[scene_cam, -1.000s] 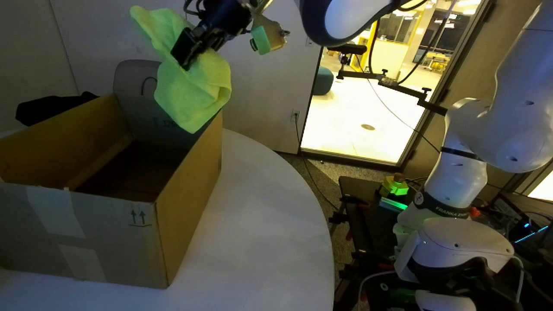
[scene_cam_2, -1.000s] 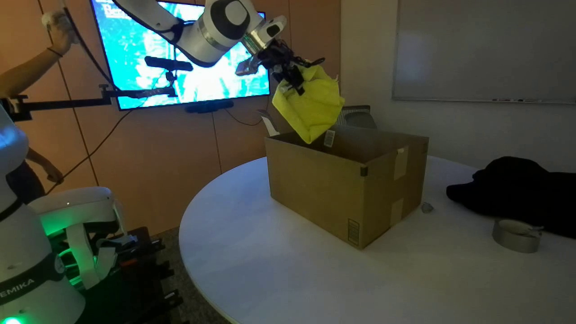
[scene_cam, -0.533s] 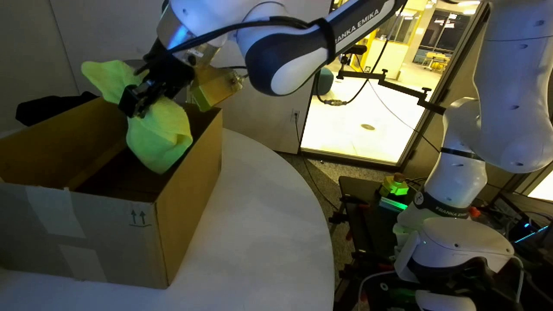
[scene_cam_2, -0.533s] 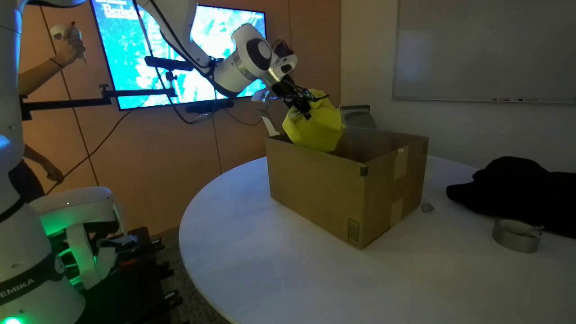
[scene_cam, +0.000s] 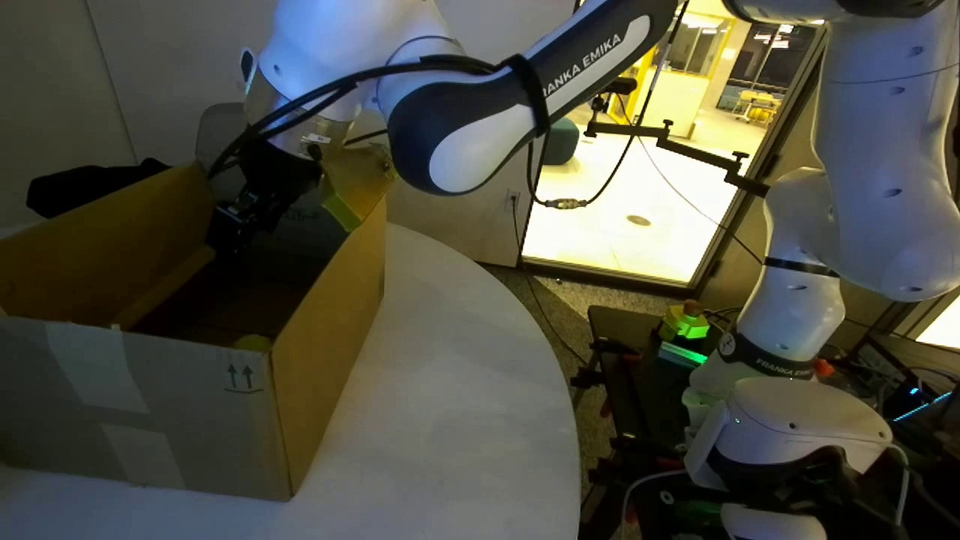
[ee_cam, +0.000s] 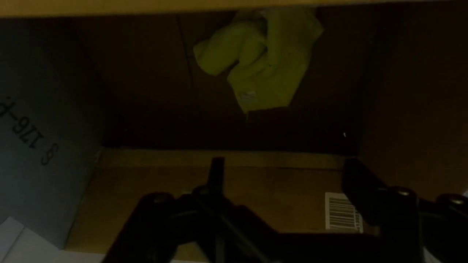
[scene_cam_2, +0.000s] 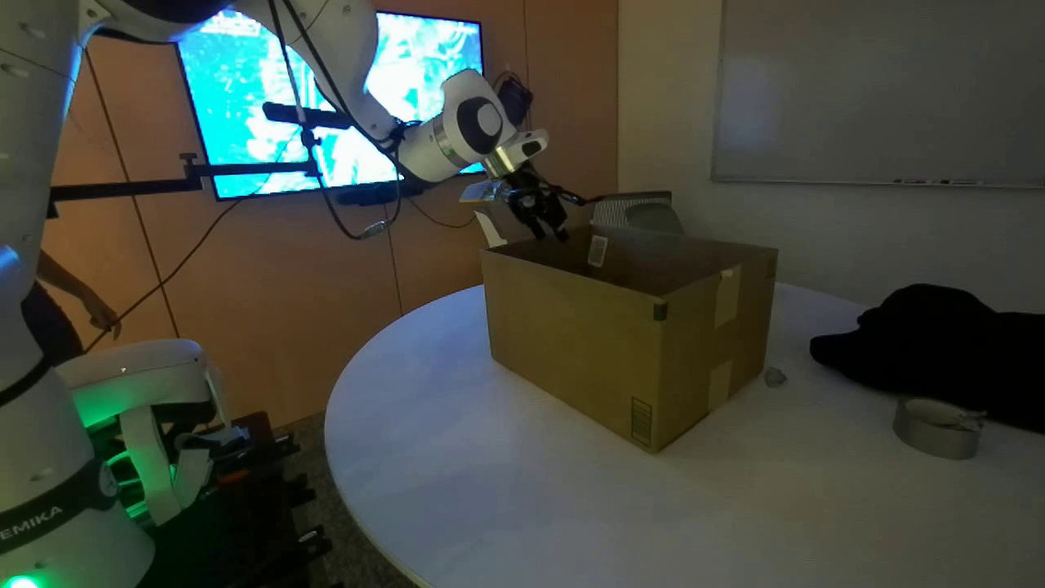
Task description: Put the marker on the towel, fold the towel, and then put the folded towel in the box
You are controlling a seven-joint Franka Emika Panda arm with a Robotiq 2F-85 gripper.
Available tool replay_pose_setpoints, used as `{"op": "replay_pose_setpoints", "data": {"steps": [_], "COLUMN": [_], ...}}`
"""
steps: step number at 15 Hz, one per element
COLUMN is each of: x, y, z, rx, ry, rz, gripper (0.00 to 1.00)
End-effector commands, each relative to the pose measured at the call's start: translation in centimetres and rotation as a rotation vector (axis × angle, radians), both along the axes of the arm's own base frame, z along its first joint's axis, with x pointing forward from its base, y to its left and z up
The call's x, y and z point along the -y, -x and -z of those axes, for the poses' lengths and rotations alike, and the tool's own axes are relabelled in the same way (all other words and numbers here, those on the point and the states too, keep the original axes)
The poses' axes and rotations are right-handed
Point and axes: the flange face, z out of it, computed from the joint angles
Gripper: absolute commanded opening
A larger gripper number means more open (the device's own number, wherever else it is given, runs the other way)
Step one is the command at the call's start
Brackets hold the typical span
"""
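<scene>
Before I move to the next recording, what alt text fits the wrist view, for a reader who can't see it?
Crumpled yellow-green towel lying on the floor of a dim cardboard box, apart from the open gripper at the bottom of the picture. A barcode label shows on a box wall; no marker can be made out.

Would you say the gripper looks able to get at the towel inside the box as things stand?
Probably yes: the gripper stands open at the uncovered top of the box, and nothing visible lies over the towel, though room inside may be tight.
</scene>
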Motion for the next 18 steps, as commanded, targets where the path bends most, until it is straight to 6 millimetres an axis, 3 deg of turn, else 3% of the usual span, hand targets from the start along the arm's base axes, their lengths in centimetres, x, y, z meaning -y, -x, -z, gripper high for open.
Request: {"op": "replay_pose_setpoints", "data": {"steps": [1, 9, 14, 15, 16, 18], "x": [1.8, 6.8, 8.8, 8.9, 8.3, 8.8], "y": [2.8, 16.0, 25.0, 26.2, 22.8, 25.1], "z": [-2.6, -3.9, -4.0, -3.8, -3.2, -3.3], "rx": [-0.066, -0.335, -0.416, -0.419, -0.430, -0.429], "ry": [0.009, -0.003, 0.005, 0.002, 0.017, 0.022], "rz": [-0.082, -0.218, -0.230, -0.234, -0.212, -0.214], "gripper": [1.00, 1.00, 1.00, 1.00, 1.00, 1.00]}}
